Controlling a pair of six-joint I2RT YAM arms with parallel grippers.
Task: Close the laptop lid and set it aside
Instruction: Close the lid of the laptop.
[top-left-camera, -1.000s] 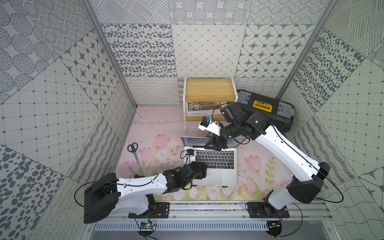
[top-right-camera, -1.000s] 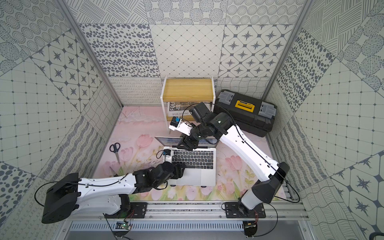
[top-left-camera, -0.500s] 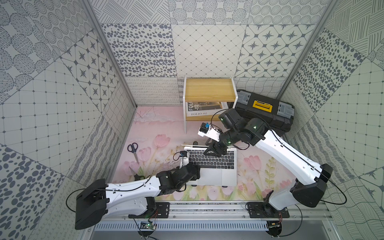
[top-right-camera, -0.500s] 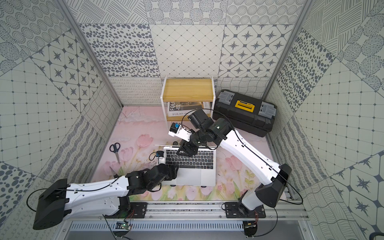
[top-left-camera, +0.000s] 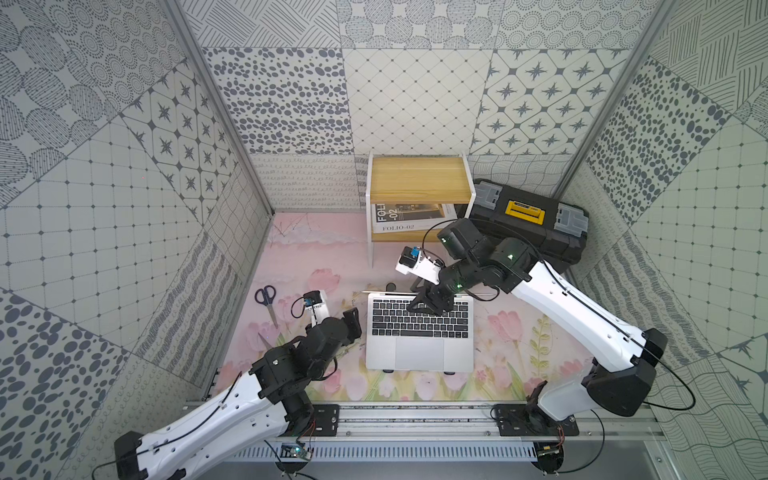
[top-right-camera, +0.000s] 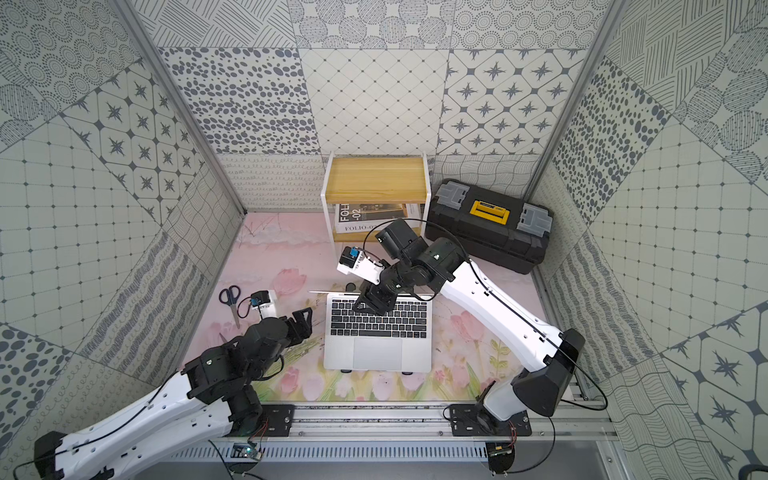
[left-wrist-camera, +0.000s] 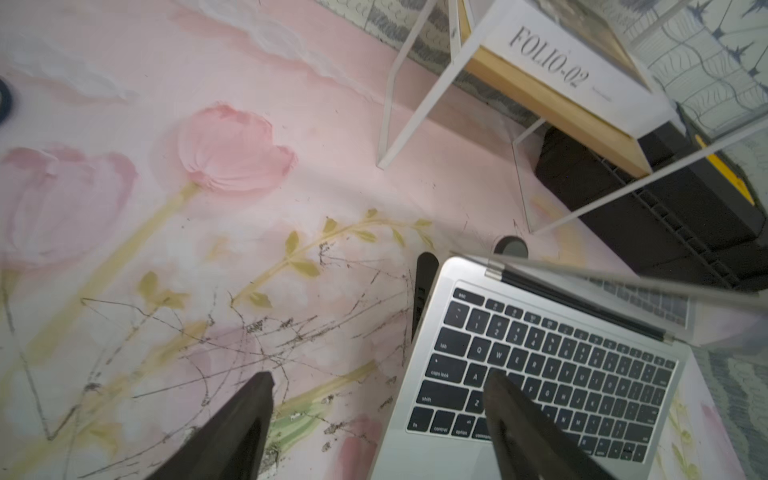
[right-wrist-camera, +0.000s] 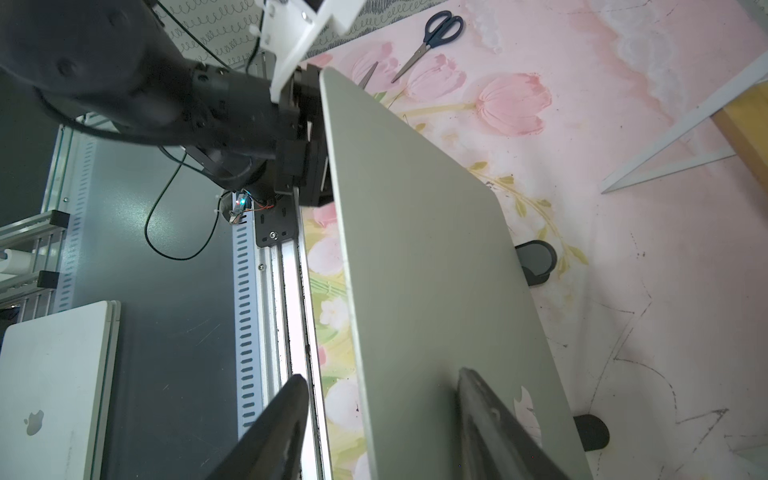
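The silver laptop (top-left-camera: 419, 353) sits open on the flowered mat in both top views, its keyboard base (top-right-camera: 376, 353) raised on dark stand feet. The laptop lid (top-left-camera: 382, 293) stands about upright, so from above it shows as a thin edge. My right gripper (top-left-camera: 430, 305) is open and straddles the lid's top edge. In the right wrist view one finger (right-wrist-camera: 490, 415) lies against the lid's silver back (right-wrist-camera: 436, 270) by the logo, the other on the screen side. My left gripper (top-left-camera: 351, 322) hangs open beside the laptop's left edge, holding nothing (left-wrist-camera: 378, 374).
Scissors (top-left-camera: 266, 297) lie on the mat at the left. At the back stand a white-framed shelf with a yellow top (top-left-camera: 417, 178), holding a FOLIO book (top-left-camera: 399, 218), and a black toolbox (top-left-camera: 528, 220). A dark stand foot (right-wrist-camera: 536, 257) pokes out behind the lid.
The lid has swung forward from leaning back to about upright, with my right gripper following it. My left gripper has pulled away from the laptop's front left to its left side and opened wider.
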